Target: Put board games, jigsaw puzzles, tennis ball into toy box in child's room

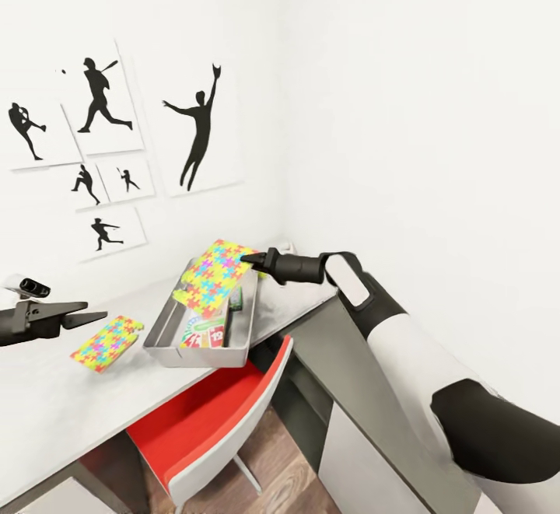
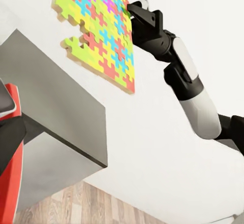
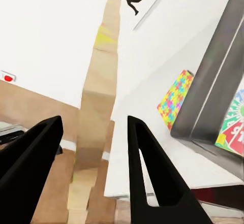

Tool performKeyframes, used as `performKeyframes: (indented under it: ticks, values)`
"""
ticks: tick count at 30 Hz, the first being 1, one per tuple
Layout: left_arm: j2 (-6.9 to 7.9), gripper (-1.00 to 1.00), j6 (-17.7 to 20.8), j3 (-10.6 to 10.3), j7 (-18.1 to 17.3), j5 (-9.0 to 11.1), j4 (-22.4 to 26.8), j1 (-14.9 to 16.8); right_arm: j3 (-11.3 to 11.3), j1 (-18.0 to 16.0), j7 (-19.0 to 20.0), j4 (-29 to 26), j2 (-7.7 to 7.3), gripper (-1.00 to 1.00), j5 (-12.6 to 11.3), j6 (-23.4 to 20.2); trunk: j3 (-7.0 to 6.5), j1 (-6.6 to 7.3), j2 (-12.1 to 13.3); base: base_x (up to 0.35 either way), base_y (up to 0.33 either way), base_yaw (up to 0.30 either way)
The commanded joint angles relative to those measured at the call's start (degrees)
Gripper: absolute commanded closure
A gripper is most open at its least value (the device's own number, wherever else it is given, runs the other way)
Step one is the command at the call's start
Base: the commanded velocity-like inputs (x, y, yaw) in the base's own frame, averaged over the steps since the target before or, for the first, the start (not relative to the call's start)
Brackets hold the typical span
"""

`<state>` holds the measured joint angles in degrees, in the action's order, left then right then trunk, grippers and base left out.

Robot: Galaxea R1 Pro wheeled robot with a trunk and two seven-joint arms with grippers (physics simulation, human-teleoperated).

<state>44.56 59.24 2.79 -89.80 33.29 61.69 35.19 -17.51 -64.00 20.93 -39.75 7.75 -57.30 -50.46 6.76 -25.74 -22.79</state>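
I had the right gripper (image 1: 250,259) clamped on one jigsaw puzzle (image 1: 211,275), tilted over the toy box (image 1: 237,354) at lower centre so it could drop in. The second puzzle (image 1: 106,341) lay on the table (image 1: 47,405) at lower left; my left gripper (image 1: 97,316) beside it looked slightly parted, I think.

Held puzzle (image 1: 213,276) over toy box (image 1: 159,330) opening

red-seated white-shelled chair (image 1: 204,421) tucked under tabletop edge | black silhouette athlete pictures (image 1: 201,131) on white wall | wood plank floor (image 1: 284,475)
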Motion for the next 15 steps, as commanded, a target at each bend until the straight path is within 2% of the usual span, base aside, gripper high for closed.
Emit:
performKeyframes:
  ticks: [1, 6, 8, 11, 15]
  values:
    - [0.02, -1.00, 0.6, -0.1, -0.2, 0.0, 0.0, 0.1, 0.0, -0.9, -0.3, 0.1, -0.18, 1.00, 0.3, -1.2, 0.13, -0.04, -0.1, 0.000, 0.000, 0.047]
    - [0.00, -1.00, 0.6, -0.1, -0.2, -0.1, 0.0, 0.1, 0.2, -2.4, -1.5, 0.3, -0.99, 1.00, 0.1, -4.6, 0.13, -0.04, -0.1, 0.000, 0.000, 0.018]
    - [0.00, -1.00, 0.6, -0.2, -0.2, -0.1, 0.0, 0.1, 0.4, -4.0, -1.6, 1.6, -1.77, 1.00, 0.1, -6.3, 0.13, -0.04, -0.1, 0.000, 0.000, 0.004]
    - [0.00, -1.00, 0.6, -0.2, -0.2, -0.2, 0.0, 0.1, 0.6, -6.9, -1.7, 7.0, -2.49, 1.00, 0.1, -8.9, 0.13, -0.04, -0.1, 0.000, 0.000, 0.001]
    - [0.00, -1.00, 0.6, -0.2, -0.2, -0.2, 0.0, 0.1, 0.6, -9.6, -1.5, 11.6, -2.66, 1.00, 0.1, -9.5, 0.13, -0.04, -0.1, 0.000, 0.000, 0.000]
